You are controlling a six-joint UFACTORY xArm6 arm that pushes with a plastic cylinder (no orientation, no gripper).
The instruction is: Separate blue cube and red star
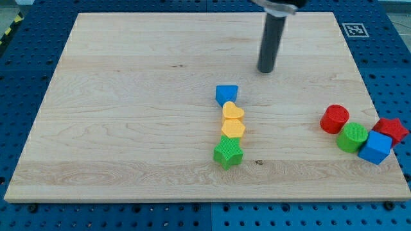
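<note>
The blue cube [375,147] sits at the view's right near the board's edge. The red star [391,129] touches it on its upper right side. My tip [266,69] is in the upper middle of the board, far to the upper left of both. It touches no block.
A green cylinder [352,136] touches the blue cube's left side, with a red cylinder [334,119] next to it. In the middle, a blue block [227,95], a yellow heart, a yellow hexagon and a green star [228,153] form a column. The board's right edge [379,109] is close to the red star.
</note>
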